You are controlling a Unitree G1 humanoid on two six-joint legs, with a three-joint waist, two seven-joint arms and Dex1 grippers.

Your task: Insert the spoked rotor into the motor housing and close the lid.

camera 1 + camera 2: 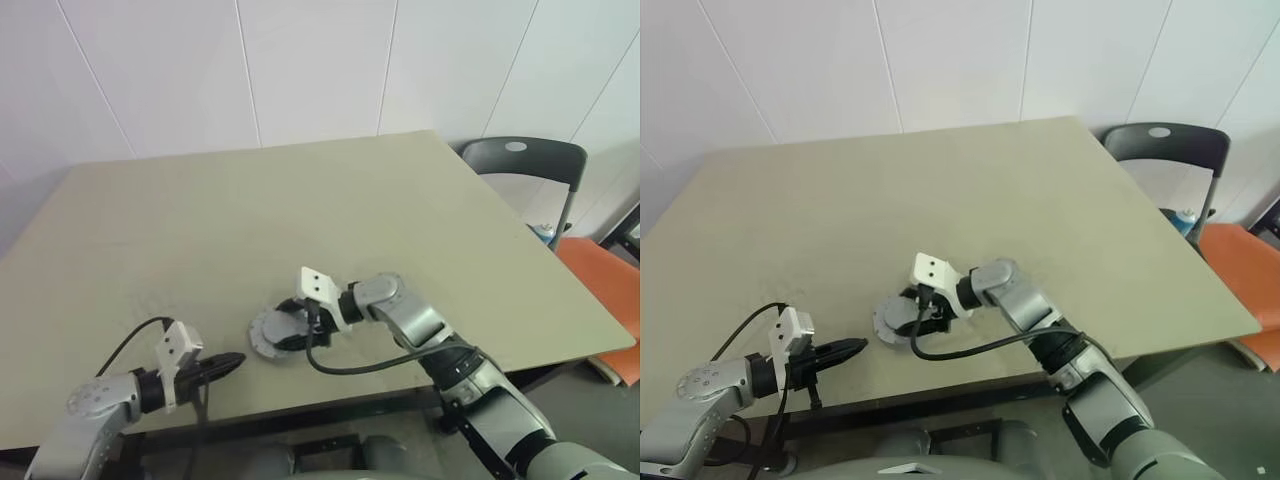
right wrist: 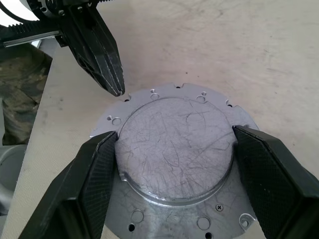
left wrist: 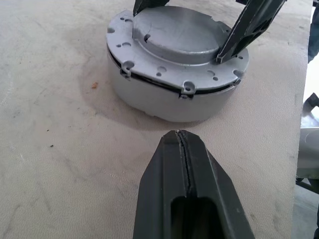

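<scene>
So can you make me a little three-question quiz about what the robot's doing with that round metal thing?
1. True or false: the lid already sits on top of the housing.
2. Which gripper has its fingers on either side of the lid's raised middle? A) left gripper B) right gripper C) both
3. Fill in: the left gripper's fingers are ____ and rest beside the housing on the table.

Key:
1. True. The grey notched lid covers the housing, with a thin dark seam between them.
2. B
3. shut
</scene>
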